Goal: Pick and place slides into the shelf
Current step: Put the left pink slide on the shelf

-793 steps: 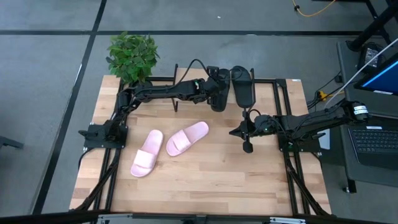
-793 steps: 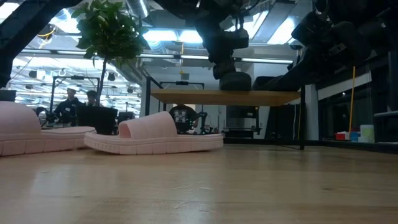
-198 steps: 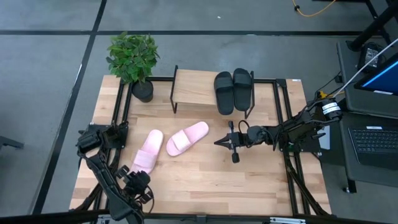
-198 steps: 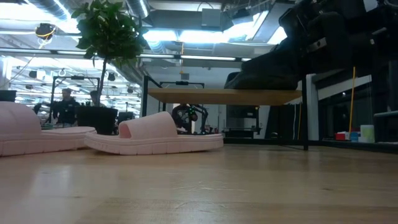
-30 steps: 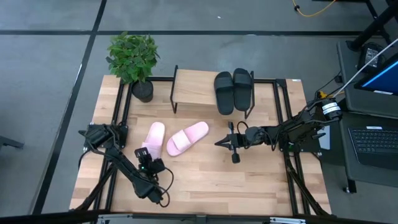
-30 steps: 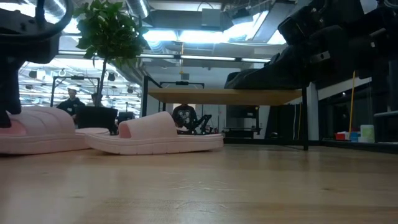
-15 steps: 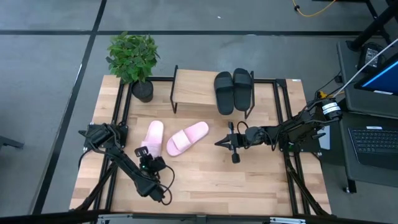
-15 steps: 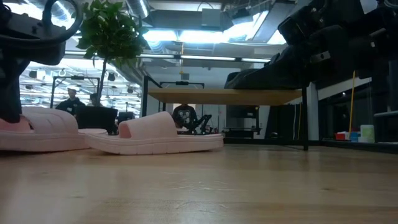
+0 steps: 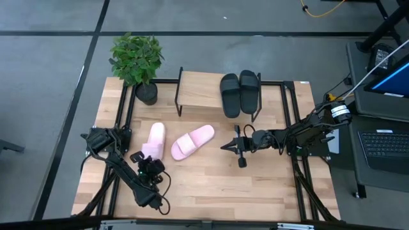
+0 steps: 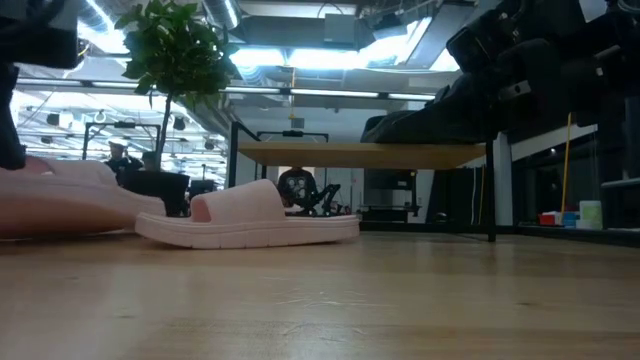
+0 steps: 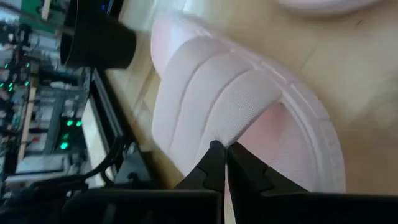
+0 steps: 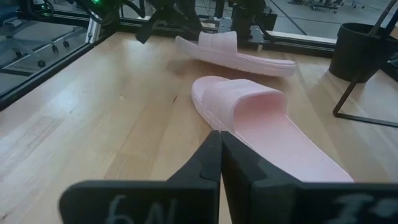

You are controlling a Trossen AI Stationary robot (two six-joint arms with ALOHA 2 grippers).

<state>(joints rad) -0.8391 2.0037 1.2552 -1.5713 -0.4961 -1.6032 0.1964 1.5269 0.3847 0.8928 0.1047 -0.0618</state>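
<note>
- High view: the left pincer (image 9: 148, 163) sits near the worktop's (image 9: 211, 185) left edge, at the near end of a pink slide (image 9: 153, 141) that lies lengthwise, pointing towards the far edge.
- A second pink slide (image 9: 192, 141) lies just beside it, angled, towards the middle of the worktop.
- Two black slides (image 9: 239, 93) rest side by side on the right end of the shelf (image 9: 199, 94), which stands along the far edge.
- A potted plant (image 9: 137, 61) stands at the far left corner, beside the shelf.
- The right pincer (image 9: 231, 146) rests right of the angled pink slide, apart from it, its fingers clenched on nothing.
- Low view: the gripped pink slide (image 10: 70, 198) is at the left, one end tilted up off the worktop (image 10: 330, 300); the other pink slide (image 10: 250, 217) lies flat in front of the shelf (image 10: 360, 155).
- People stand in the room behind the worktop.
- Left wrist view: the left pincer (image 11: 222, 152) is clenched on the edge of the wide strap of the pink slide (image 11: 211, 106), the strap's rim pinched between the two dark fingertips (image 11: 211, 158).
- Right wrist view: the right pincer (image 12: 219, 140) has its fingers pressed together, empty, with its tips just short of the nearer pink slide (image 12: 255, 121); the other pink slide (image 12: 233, 55) lies farther off with the left arm over it.
</note>
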